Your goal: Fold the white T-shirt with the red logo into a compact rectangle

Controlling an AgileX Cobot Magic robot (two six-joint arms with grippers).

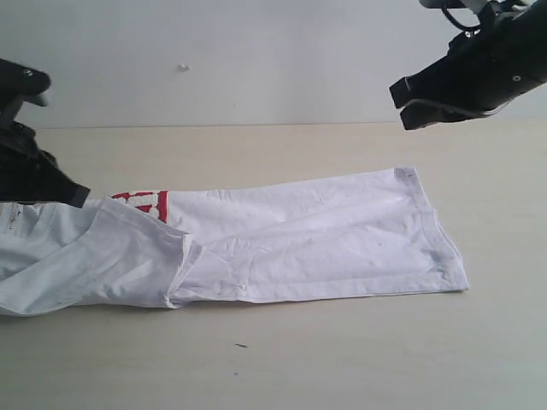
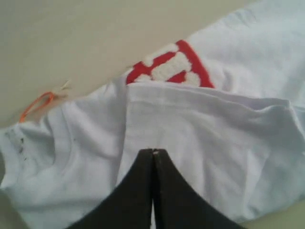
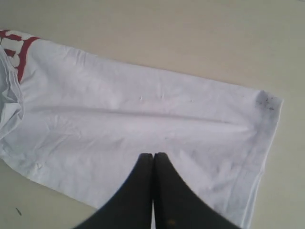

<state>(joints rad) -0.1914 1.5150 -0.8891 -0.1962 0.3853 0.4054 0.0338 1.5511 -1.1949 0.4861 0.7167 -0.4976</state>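
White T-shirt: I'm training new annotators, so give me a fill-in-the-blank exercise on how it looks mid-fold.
The logo on the white T-shirt is outlined in ____. The neck tag is ____. The left hand and right hand are both ____. Missing words: red; orange; shut.

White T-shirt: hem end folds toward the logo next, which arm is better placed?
Probably right: the right gripper hangs shut over the hem half of the white T-shirt, while the left gripper sits at the collar end.
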